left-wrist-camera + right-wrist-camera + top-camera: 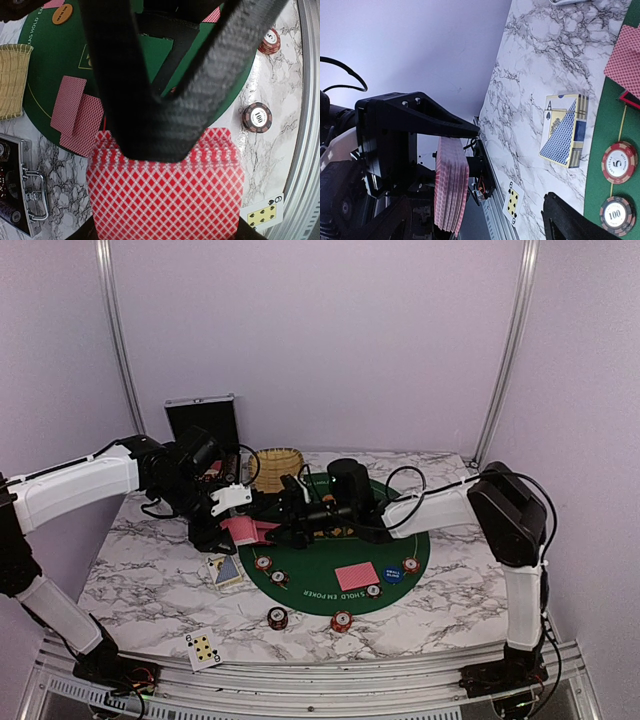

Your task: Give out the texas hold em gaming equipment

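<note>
The deck (165,195) fills the bottom of my left wrist view: a thick stack of cards with red-and-white lattice backs, their top edges stepped a little instead of squared. My left gripper (150,142) is clamped on it, fingers held apart by the stack. It holds the deck in the air over the marble table (140,590), just off the left rim of the green felt mat (300,585). My right gripper (293,508) faces the deck from the mat side with its jaws wide apart and nothing between them. It is near the cards, though I cannot tell whether it touches them.

I judge this to be the dealing step. The next move calls for my right fingers to close on one card only and slide it free (the stack looks loose enough to shed several).

Further out, two face-down cards (75,112) overlap on the felt, on the side toward the wicker basket (12,80). An orange disc (62,13) sits farther along the mat. A hundred chip (257,117) rests on the marble beside the felt. A face-up six of spades (264,214) lies close to the table's near edge.
</note>
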You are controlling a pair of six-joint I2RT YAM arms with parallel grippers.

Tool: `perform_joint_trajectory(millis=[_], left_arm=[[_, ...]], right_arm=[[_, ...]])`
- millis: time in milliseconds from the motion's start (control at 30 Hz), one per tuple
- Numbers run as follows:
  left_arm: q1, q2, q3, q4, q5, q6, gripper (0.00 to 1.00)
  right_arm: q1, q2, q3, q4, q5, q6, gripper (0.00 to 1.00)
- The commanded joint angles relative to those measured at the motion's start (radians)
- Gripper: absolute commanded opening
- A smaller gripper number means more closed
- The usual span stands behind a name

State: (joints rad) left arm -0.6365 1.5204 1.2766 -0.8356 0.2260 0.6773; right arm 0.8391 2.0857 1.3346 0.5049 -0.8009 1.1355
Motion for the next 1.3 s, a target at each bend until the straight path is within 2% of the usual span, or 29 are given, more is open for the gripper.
perform_joint_trajectory(millis=[0, 600, 933, 1133, 1267], left_arm=[[-0.005, 0.008, 0.039, -0.003, 0.005, 0.008, 0.09], [-0.009, 0.017, 0.039, -0.003, 0.010, 0.005, 0.09], [-0.011, 0.014, 0.040, -0.003, 0.008, 0.008, 0.08], [-0.011, 0.011, 0.038, -0.003, 0.007, 0.008, 0.08], [-0.010, 0.009, 0.040, -0.003, 0.007, 0.008, 0.08]], right_arm=[[0.023, 0.040, 0.060, 0.040, -0.025, 0.028, 0.88], [0.088, 0.192, 0.224, 0.088, -0.055, 0.101, 0.86], [0.091, 0.274, 0.327, -0.039, -0.059, 0.044, 0.86], [0.072, 0.266, 0.304, -0.105, -0.055, -0.008, 0.84], [0.048, 0.238, 0.248, -0.102, -0.053, -0.015, 0.77]])
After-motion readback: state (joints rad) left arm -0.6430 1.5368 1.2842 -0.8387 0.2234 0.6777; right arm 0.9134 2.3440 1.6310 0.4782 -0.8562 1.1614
